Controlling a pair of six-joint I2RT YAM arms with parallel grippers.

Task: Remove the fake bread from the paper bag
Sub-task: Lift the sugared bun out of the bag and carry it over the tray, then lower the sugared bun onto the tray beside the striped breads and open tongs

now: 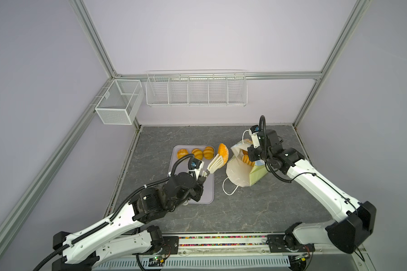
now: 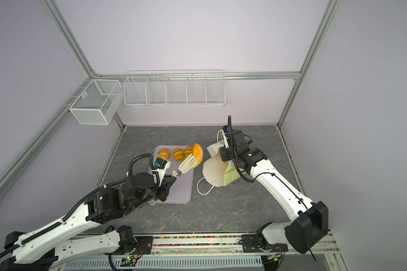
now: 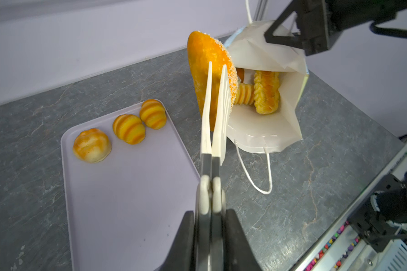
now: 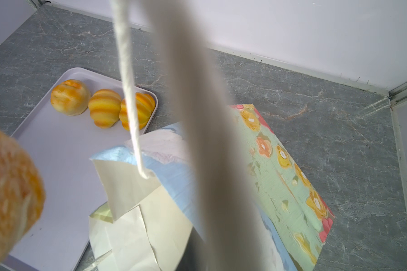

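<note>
The left gripper (image 3: 210, 218) is clamped on the handles of white slotted tongs (image 3: 217, 112), whose blades pinch the speckled oval bread (image 3: 205, 70) on edge in the air, just outside the mouth of the paper bag (image 3: 268, 131) and beside the far corner of the lilac tray (image 3: 127, 199). The right gripper (image 3: 270, 38) is closed on the bag's upper rim, holding open the tipped bag on the grey table (image 1: 244, 211). Two ridged loaves (image 3: 267, 93) lie inside the bag and three golden buns (image 3: 129, 129) sit in a row at the tray's far end.
</note>
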